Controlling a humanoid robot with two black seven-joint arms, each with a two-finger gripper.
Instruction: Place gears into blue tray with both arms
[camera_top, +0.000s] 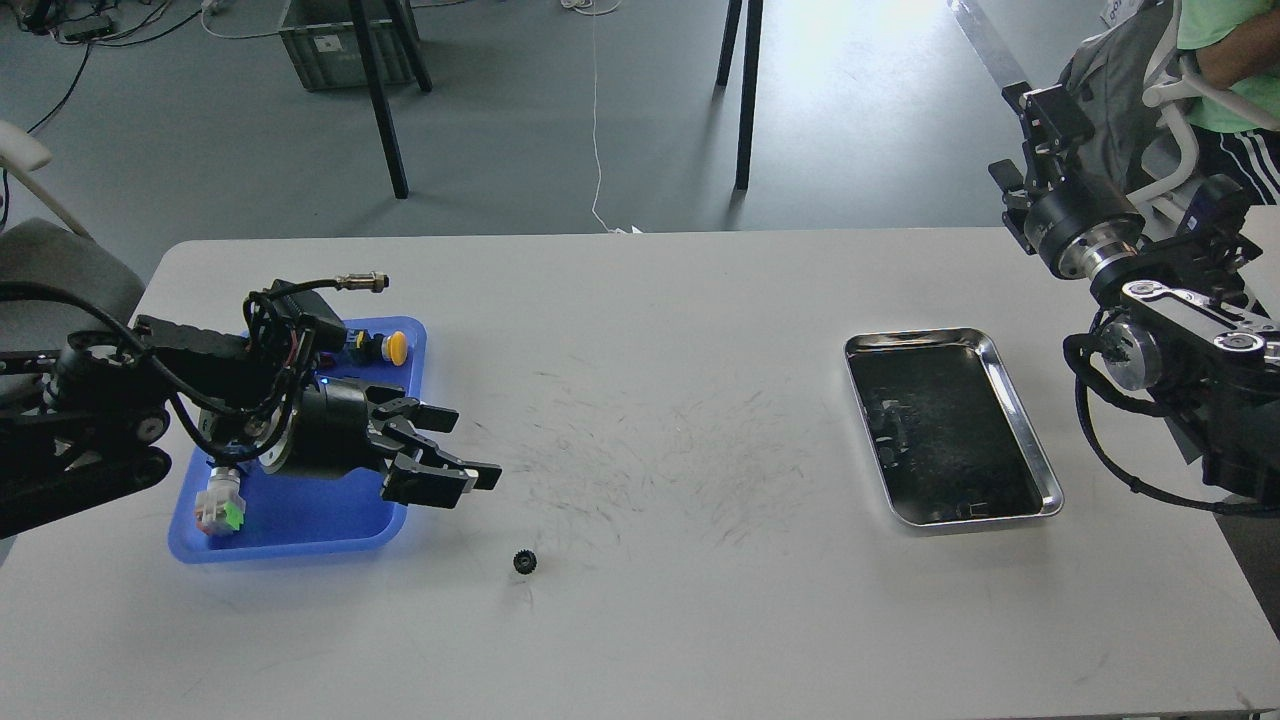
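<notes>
One small black gear (525, 562) lies flat on the white table, in front of and to the right of the blue tray (300, 525). My left gripper (475, 445) hangs over the tray's right edge and points right. It is open with nothing between its fingers, and the gear lies a short way below and right of them. My right gripper (1040, 120) is raised at the far right, past the table's back corner. It is seen from the side and dark, with its two fingers standing apart.
In the blue tray sit a yellow-capped push-button (394, 347) and a green-and-white switch (222, 505). A shiny steel tray (1020, 430) with a black inside lies at the right. A seated person (1225, 60) is behind the right arm.
</notes>
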